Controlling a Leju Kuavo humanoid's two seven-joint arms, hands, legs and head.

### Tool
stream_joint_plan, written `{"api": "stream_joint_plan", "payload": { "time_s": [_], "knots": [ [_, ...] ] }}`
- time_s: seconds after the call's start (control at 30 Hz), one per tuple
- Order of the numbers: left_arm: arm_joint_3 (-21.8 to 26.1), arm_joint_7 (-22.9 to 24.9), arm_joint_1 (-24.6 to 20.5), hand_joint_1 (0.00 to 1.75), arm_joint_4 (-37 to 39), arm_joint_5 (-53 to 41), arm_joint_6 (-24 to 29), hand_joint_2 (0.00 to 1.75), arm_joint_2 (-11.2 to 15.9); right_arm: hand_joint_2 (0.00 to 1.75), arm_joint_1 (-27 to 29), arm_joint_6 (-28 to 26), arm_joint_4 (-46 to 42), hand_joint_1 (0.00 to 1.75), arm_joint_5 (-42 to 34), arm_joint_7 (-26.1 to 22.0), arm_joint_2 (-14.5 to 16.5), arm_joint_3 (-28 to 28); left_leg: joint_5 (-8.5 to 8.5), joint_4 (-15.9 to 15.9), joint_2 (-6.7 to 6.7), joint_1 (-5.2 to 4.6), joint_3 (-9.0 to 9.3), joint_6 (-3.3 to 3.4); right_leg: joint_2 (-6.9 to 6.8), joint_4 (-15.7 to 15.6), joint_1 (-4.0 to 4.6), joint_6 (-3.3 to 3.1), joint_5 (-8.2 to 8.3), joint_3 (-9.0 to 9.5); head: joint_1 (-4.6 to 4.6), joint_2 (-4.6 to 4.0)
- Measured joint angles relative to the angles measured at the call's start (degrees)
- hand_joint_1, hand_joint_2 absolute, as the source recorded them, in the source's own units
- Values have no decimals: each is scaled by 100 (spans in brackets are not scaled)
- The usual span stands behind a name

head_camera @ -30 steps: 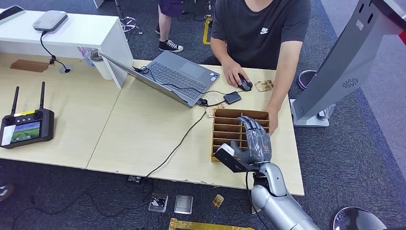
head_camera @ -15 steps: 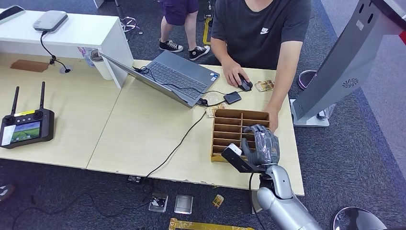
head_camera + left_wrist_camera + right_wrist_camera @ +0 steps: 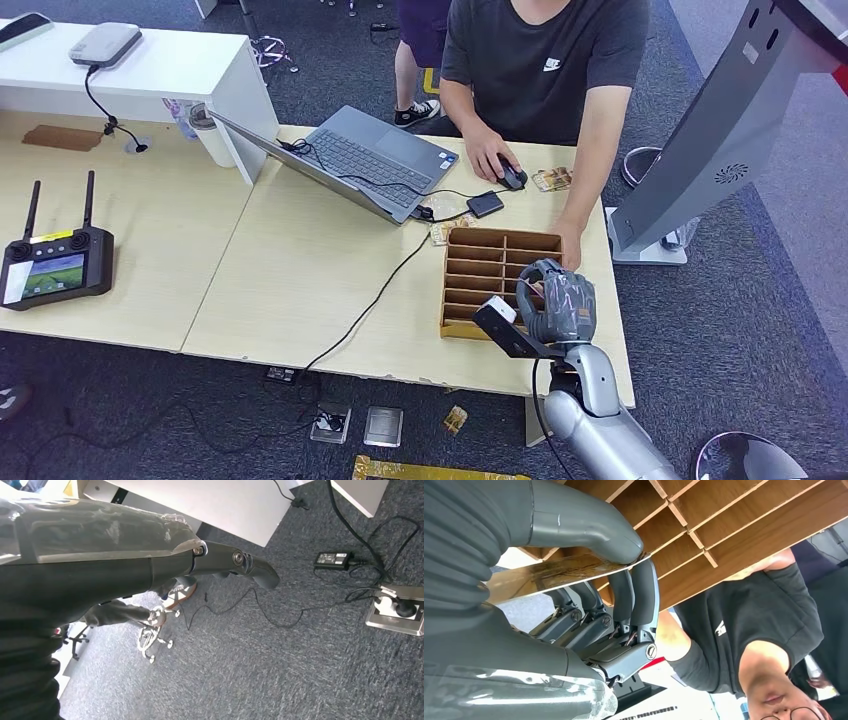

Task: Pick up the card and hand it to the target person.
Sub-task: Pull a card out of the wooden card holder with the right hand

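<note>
- Person (image 3: 545,60) in a dark shirt sits at the table's (image 3: 290,270) twelve o'clock edge.
- Wooden organizer (image 3: 485,270) stands before them.
- Right hand (image 3: 556,303), at the organizer's four o'clock, pinches the card (image 3: 556,575) between thumb and fingers.
- Left hand (image 3: 100,565): open and empty.

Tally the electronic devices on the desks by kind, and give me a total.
Laptop: 1
Mouse: 1
Remote controller with screen: 1
Phone: 1
Grey box with cable: 1
Small black box by the laptop: 1
Total: 6
</note>
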Motion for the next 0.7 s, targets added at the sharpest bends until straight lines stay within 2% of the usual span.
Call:
{"api": "stream_joint_plan", "payload": {
  "time_s": [0.2, 0.4, 0.7],
  "knots": [
    [0, 0, 0, 0, 0, 1, 1, 175, 0, 175, 14, 0, -24, 158, -3, -4, -4, 0, 0, 0, 0, 0, 0, 0, 0, 0, 0, 0, 0, 0, 1, 0],
    [-1, 0, 1, 0, 0, -33, -8, 175, 0, 175, 83, -1, -167, 171, 117, 2, -17, -20, 0, 0, 0, 0, -1, 0, 0, 0, 0, 0, 0, 0, 0, 0],
    [-1, 0, 2, 0, 0, -74, -17, 175, 0, 175, 224, 74, -1353, 175, 163, 186, -61, -22, 0, 0, 1, 0, -7, 0, 1, 2, 0, 0, 0, -4, 2, 0]
  ]
}}
